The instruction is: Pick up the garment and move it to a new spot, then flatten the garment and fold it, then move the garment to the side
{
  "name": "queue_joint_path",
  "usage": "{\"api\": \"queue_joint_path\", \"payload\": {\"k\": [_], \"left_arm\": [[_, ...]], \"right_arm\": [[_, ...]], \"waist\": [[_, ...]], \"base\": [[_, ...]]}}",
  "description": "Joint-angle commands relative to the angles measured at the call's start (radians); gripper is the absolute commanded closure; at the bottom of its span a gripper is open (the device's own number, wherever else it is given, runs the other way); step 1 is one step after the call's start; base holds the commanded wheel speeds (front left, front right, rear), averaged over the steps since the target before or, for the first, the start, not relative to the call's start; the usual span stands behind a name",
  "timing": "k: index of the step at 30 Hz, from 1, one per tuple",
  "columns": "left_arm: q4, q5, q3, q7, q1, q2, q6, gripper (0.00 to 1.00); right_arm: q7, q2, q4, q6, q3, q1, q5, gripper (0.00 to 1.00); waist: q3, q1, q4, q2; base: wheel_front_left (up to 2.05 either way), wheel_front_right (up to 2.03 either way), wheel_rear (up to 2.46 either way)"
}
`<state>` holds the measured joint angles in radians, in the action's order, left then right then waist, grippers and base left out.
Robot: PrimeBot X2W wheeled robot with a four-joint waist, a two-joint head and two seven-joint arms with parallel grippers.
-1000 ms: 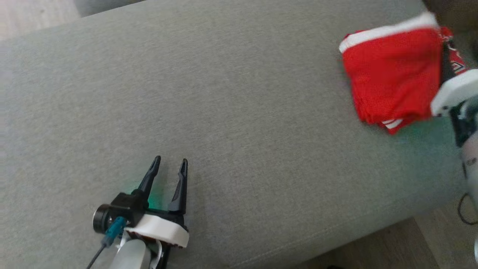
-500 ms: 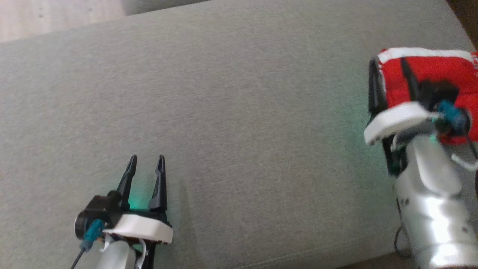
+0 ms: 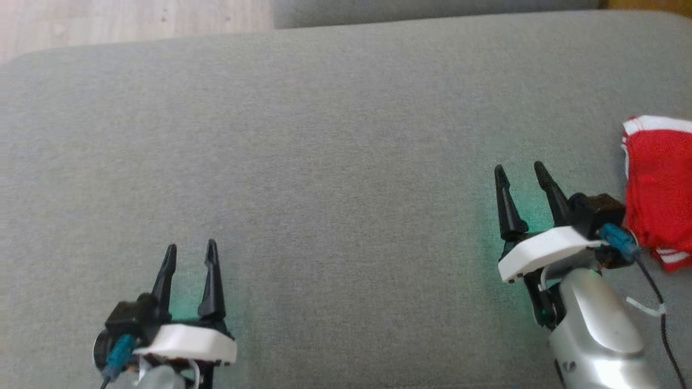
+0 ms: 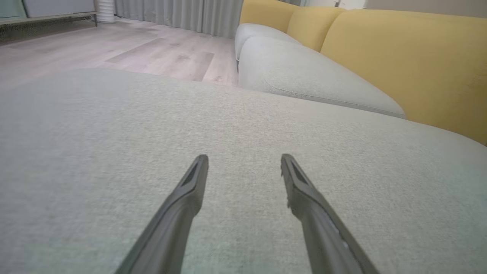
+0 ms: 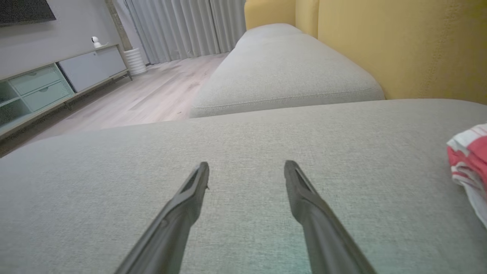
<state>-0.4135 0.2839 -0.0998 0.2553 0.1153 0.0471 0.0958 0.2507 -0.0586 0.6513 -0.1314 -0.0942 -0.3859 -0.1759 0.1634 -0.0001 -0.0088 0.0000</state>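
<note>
Now, on the wide grey cushion [image 3: 346, 162], the garment [image 3: 659, 189] sits folded in a red bundle at its right edge, apparently set aside as the task asks. The right gripper [image 3: 518, 166], just beside it, and the left gripper [image 3: 191, 245] hover low, fingers moderately apart, holding nothing.

Matt, coarse-woven grey cloth on the cushion [image 3: 346, 135]; the garment [image 3: 660, 189] looks like soft red mesh fabric; the right forearm [image 3: 594, 329] gleams glossy silver; pale wood-grain floor [image 3: 135, 21].
</note>
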Motion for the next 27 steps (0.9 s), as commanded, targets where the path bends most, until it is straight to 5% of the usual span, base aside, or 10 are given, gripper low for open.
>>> {"api": "queue_joint_path", "payload": {"k": [1, 17, 27], "left_arm": [[0.033, -0.004, 0.038, 0.006, 0.002, 0.003, -0.002, 0.00], [0.031, -0.068, 0.139, 0.006, -0.052, 0.003, -0.062, 0.00], [0.022, -0.054, 0.145, 0.006, -0.081, 0.003, -0.047, 0.00]], "right_arm": [[0.011, 0.008, -0.042, 0.001, -0.028, -0.007, -0.005, 0.00], [0.011, 0.008, -0.048, 0.001, -0.078, 0.097, -0.054, 0.00], [0.011, 0.008, -0.044, 0.001, -0.079, 0.116, -0.062, 0.00]], "waist": [[-0.017, 0.0001, 0.017, 0.0000], [-0.119, 0.0001, 0.002, 0.0000], [-0.154, 0.0001, -0.007, 0.0000]], "base": [[0.00, 0.00, 0.00], [0.00, 0.00, 0.00], [0.00, 0.00, 0.00]]}}
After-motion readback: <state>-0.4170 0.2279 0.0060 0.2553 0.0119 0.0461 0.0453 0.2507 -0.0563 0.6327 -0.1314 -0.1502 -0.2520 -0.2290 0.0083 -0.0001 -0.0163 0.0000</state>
